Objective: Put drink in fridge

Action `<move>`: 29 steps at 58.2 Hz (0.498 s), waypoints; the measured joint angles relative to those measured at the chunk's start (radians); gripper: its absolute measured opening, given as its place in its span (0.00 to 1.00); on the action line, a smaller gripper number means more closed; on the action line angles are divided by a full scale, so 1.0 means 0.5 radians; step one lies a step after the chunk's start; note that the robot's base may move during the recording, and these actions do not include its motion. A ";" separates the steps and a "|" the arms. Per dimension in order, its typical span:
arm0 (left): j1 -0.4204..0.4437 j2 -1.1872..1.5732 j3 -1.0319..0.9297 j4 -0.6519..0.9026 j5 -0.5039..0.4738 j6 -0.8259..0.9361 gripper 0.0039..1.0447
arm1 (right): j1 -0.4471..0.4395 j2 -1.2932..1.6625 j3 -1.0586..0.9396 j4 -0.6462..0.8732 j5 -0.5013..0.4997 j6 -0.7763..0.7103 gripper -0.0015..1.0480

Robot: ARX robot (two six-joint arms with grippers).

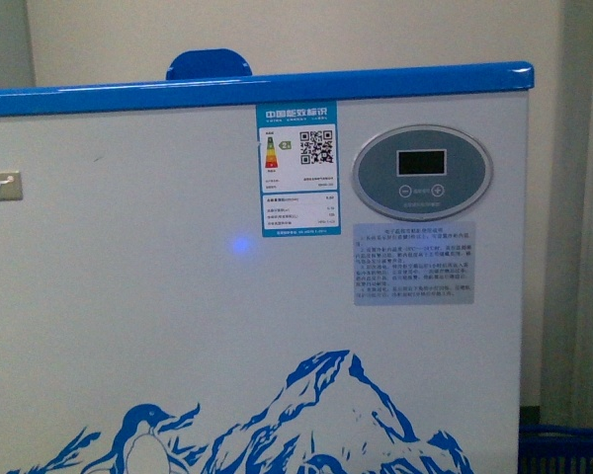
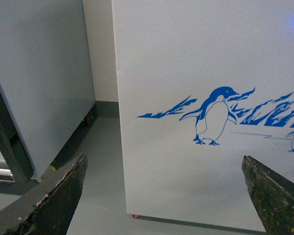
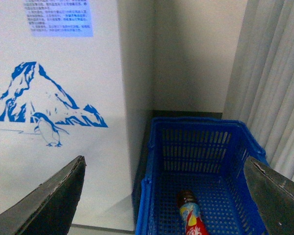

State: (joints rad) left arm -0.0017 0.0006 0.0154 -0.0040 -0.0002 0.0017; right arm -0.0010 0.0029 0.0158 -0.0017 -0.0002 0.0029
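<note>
The drink, a bottle lying in the blue crate beside the fridge, looks light, stiff and slick, best gripped across its body; the left gripper and right gripper both hold their jaws wide apart, empty.

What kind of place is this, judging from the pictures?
Probably a shop corner or storeroom: a white chest fridge with an energy label, and beside it a blue plastic crate holding a drink bottle.

A plain cream wall runs behind, with a dark grey skirting at its foot. The floor is smooth grey. A grey cabinet stands near the wall; pale pleated curtains hang by the room's corner.
</note>
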 joint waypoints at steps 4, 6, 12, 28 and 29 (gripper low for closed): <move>0.000 0.000 0.000 0.000 0.001 0.001 0.92 | 0.000 0.000 0.000 0.000 0.001 0.000 0.93; 0.000 0.000 0.000 0.000 0.001 0.001 0.92 | 0.000 0.000 0.000 0.000 -0.001 0.000 0.93; 0.000 0.002 0.000 0.000 0.002 0.001 0.92 | 0.000 0.000 0.000 0.000 -0.002 -0.001 0.93; 0.000 0.001 0.000 0.000 0.002 0.000 0.92 | -0.248 1.105 0.227 -0.024 0.133 0.099 0.93; 0.000 0.001 0.000 0.000 0.001 0.001 0.92 | -0.269 1.167 0.234 0.019 0.116 0.091 0.93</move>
State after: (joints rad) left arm -0.0017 0.0010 0.0154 -0.0040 0.0002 0.0021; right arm -0.1356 0.5865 0.1329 0.0078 0.0578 0.0483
